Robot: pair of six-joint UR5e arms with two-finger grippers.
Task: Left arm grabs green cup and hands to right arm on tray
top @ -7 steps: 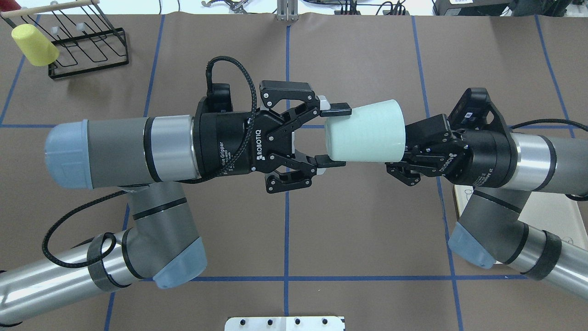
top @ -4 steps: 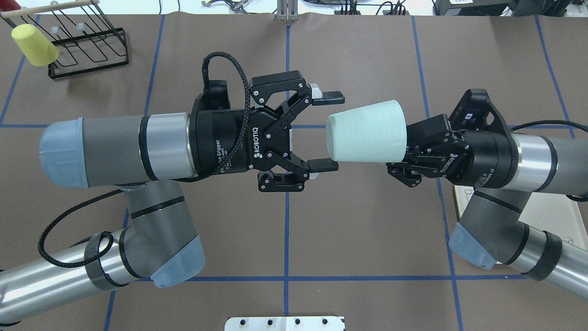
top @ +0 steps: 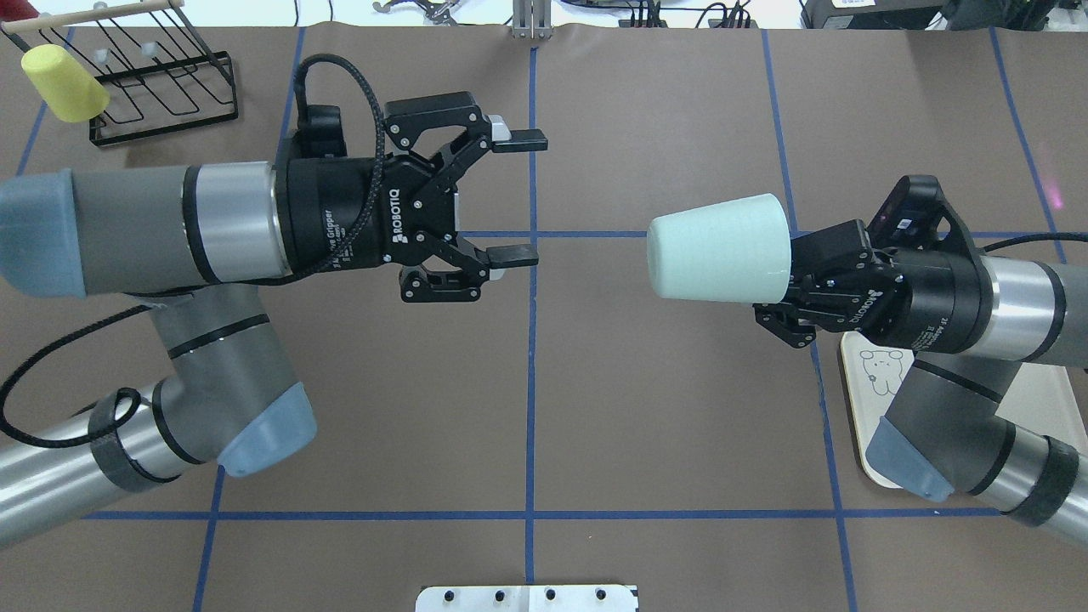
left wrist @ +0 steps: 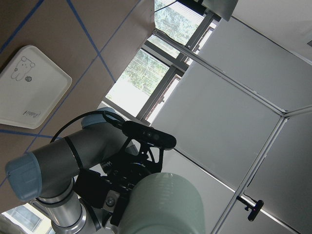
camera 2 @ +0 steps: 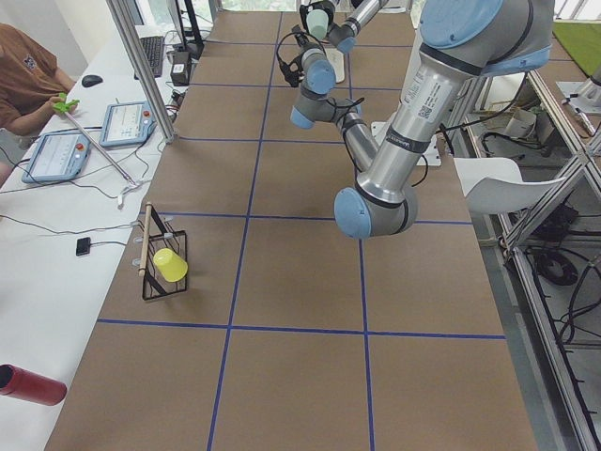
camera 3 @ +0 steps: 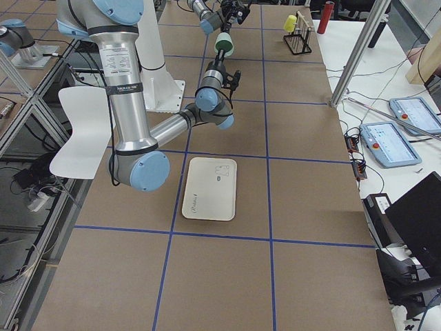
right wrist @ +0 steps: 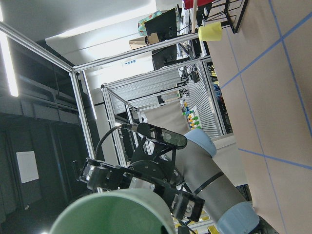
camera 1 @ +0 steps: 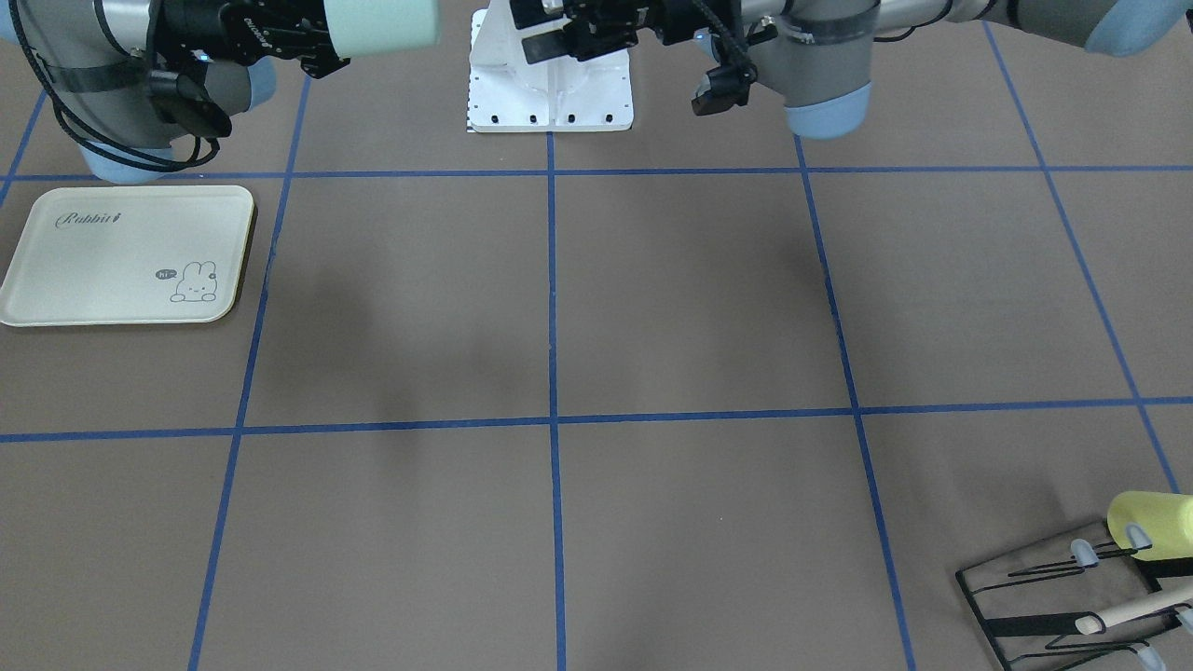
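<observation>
Backed off since a second ago, my left gripper hangs well apart from the green cup, its fingers spread wide and empty. My right gripper pinches the cup's wide end and holds it sideways in the air. The tray lies on the table beneath the right arm.

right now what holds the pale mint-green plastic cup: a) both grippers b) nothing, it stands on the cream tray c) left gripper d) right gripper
d: the right gripper is shut on the mint-green plastic cup in mid-air; the open left gripper is clear of it.
</observation>
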